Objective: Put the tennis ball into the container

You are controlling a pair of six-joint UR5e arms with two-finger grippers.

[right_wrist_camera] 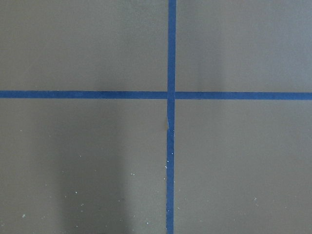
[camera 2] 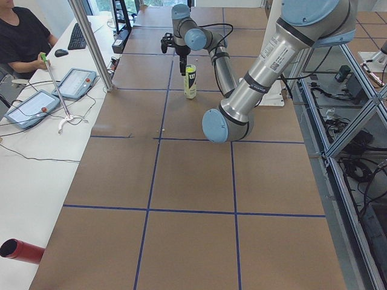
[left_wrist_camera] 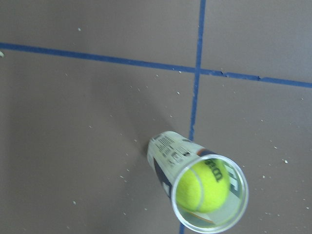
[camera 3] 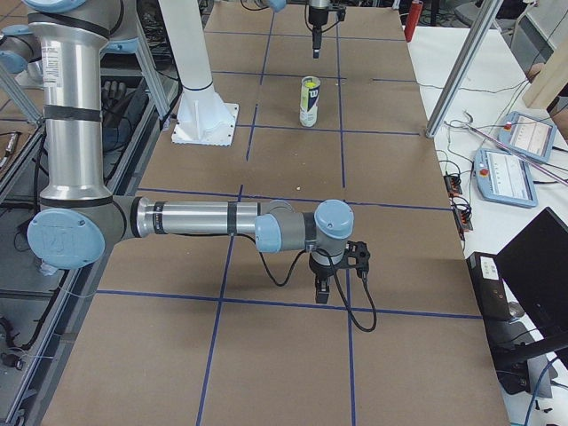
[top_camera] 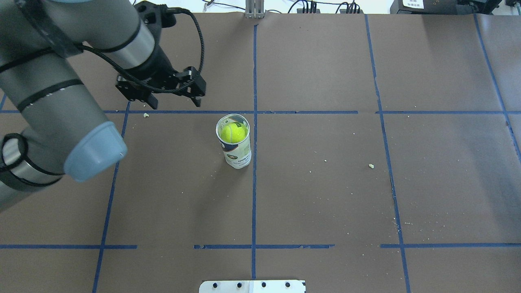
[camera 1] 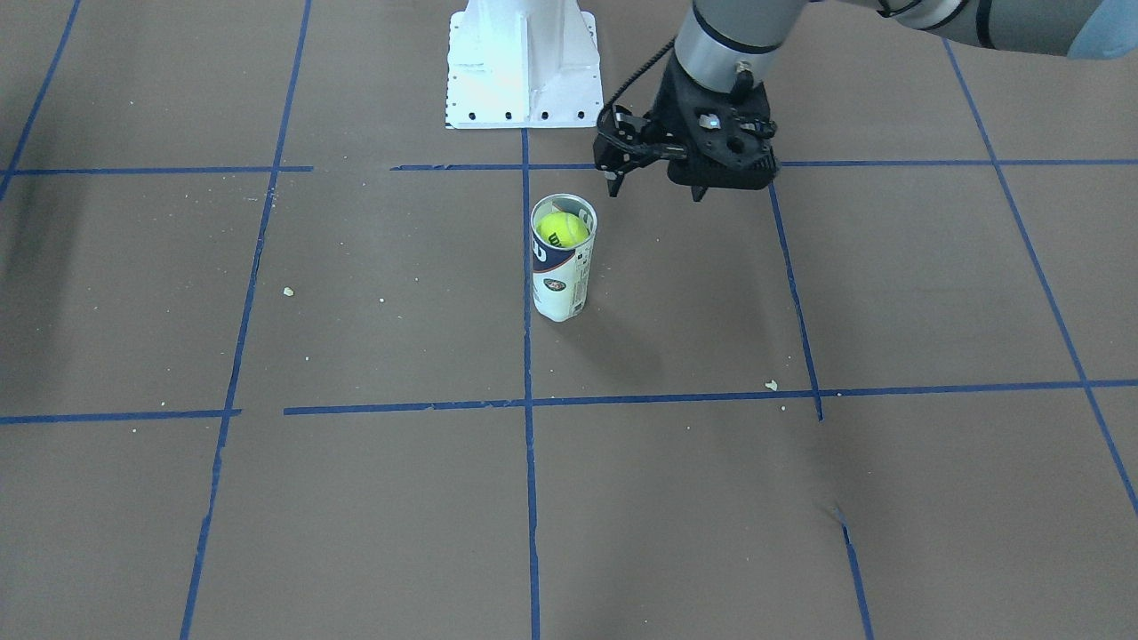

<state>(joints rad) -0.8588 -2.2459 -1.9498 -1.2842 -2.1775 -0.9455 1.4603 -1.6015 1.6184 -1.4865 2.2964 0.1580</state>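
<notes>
Container (top_camera: 235, 143) stands upright mid-frame on the surface (top_camera: 325, 195). Left gripper (top_camera: 176, 102), upper left: fingers apart, empty. Right gripper (camera 3: 327, 288): finger state cannot be told. Tennis ball (top_camera: 233, 132) sits inside, near the rim. Placement looks done; best lift away without clipping the container.

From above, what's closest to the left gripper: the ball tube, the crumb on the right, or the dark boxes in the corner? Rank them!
From the left gripper:
1. Container, middle of the table, holding the tennis ball.
2. White crumb, right half of the table.
3. Dark boxes, far right corner.
</notes>
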